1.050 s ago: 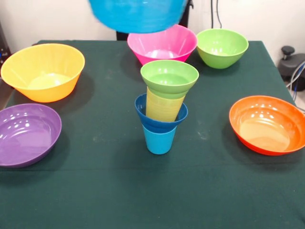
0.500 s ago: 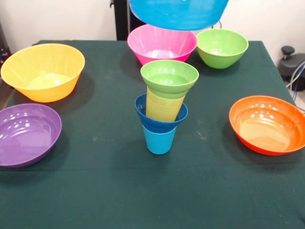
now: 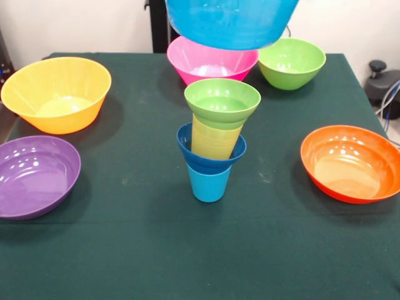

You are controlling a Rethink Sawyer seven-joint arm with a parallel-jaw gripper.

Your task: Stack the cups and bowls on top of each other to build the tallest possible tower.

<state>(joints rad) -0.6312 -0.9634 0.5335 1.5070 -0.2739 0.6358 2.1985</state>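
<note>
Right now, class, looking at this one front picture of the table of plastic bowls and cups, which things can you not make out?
- Gripper: outside the front view; whatever holds the large light blue plastic bowl lies beyond the top edge, as does that bowl's rim.
- Pink plastic bowl: far rim hidden behind the light blue bowl.
- Translucent yellow ribbed cup: base hidden inside the small dark blue bowl.
- Purple plastic bowl: cut by the left edge.

I see a dark green cloth-covered table (image 3: 125, 250) filling most of my view. Behind its far edge stands a plain off-white wall (image 3: 75, 25). Beyond the right edge sits a grey-and-black object (image 3: 382, 84) with cables (image 3: 389, 103). Even, soft light falls everywhere.
</note>
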